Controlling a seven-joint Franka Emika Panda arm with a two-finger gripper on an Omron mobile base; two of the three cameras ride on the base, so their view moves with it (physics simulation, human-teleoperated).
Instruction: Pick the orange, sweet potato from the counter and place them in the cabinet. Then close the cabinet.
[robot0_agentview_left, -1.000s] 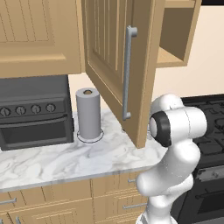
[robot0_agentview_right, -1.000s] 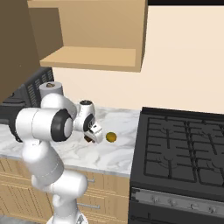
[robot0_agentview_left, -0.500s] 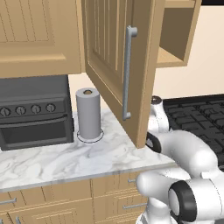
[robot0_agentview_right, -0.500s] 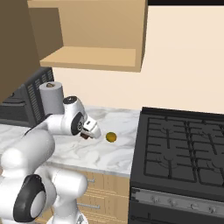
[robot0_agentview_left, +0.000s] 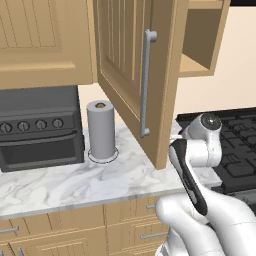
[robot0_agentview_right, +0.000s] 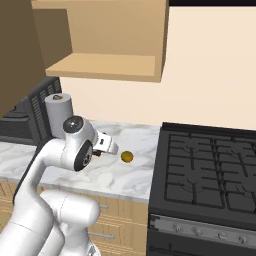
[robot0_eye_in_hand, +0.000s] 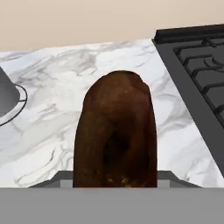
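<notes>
Gripping the sweet potato (robot0_eye_in_hand: 116, 131) endwise, the gripper (robot0_agentview_right: 105, 145) hangs low over the counter (robot0_agentview_right: 110, 172) (jaws closed on it); 1 orange (robot0_agentview_right: 127, 157) lies just beside, cabinet (robot0_agentview_left: 135, 75) door open.

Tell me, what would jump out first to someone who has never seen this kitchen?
Probably the big brown sweet potato, looming close in the hand view, above the marbled counter with the black stove off to one side. Next, the tall wooden cabinet door standing wide open over the counter, near a grey paper-towel roll. A small orange sits alone on the counter beside the white arm's hand.
</notes>
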